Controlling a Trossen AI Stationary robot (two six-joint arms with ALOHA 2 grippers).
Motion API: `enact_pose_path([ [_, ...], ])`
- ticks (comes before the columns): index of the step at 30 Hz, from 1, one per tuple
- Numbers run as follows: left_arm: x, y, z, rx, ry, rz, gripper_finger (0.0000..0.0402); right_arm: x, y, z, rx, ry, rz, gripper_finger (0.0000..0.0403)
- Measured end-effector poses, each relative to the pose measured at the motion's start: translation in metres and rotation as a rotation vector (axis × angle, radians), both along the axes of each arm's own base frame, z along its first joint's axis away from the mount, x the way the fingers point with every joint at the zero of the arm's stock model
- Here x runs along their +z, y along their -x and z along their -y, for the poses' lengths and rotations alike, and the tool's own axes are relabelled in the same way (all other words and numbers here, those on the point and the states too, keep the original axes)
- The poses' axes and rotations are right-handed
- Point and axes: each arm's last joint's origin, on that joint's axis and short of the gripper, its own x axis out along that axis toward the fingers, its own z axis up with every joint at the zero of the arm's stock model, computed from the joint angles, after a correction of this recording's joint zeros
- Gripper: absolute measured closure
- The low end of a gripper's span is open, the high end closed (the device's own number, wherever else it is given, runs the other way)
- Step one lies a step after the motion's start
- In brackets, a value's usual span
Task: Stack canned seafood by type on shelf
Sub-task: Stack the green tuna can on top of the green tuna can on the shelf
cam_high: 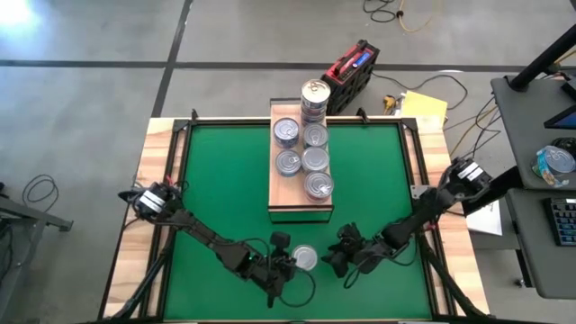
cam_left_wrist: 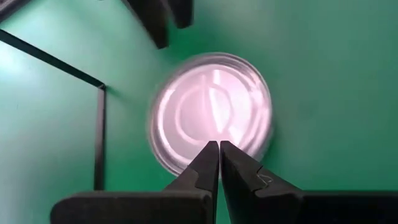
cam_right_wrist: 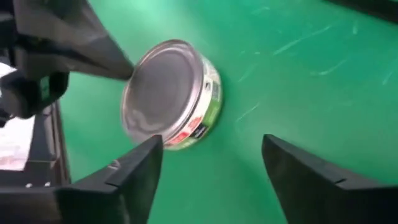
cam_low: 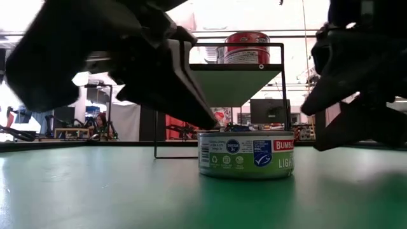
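One tin of canned seafood [cam_high: 305, 258], silver lid up and green label around its side [cam_low: 246, 154], stands flat on the green mat near the front edge. My left gripper [cam_high: 290, 266] is shut, its tips at the tin's left rim. My right gripper [cam_high: 337, 258] is open just right of the tin, which lies ahead of its spread fingers [cam_right_wrist: 211, 155] without touching them. The shelf [cam_high: 280, 196], a light-wood board on a dark frame [cam_low: 219, 95], stands mid-table and carries several silver-lidded tins [cam_high: 314, 160], with a stack [cam_high: 314, 94] at its far end. My left gripper meets the tin with its shut fingertips [cam_left_wrist: 217, 149] at the lid's edge [cam_low: 210, 131] on the side toward the table's left. The fingers slant down from the left. The tin stays flat on the mat, upright.
A red and black box [cam_high: 353, 67] lies on the floor beyond the shelf. The mat's wooden border [cam_high: 157, 171] runs along both sides. Open green mat [cam_high: 225, 180] lies left and right of the shelf. A desk with a keyboard [cam_high: 562, 220] stands off to the right.
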Motion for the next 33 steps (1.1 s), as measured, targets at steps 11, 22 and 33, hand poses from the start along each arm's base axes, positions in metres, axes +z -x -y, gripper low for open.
enact_pose_path([
  [11,-0.01,0.005,-0.003,0.026,0.088,0.004,0.0401,-0.009,-0.028,0.001,0.028,0.025,-0.013,0.0085],
  [22,-0.016,0.01,-0.002,0.047,0.156,0.008,0.0401,-0.018,-0.056,-0.001,0.122,-0.008,0.04,0.0102],
  [33,-0.031,0.024,0.002,0.082,0.209,0.064,0.0401,-0.011,-0.054,-0.001,0.144,-0.031,0.025,0.0109],
])
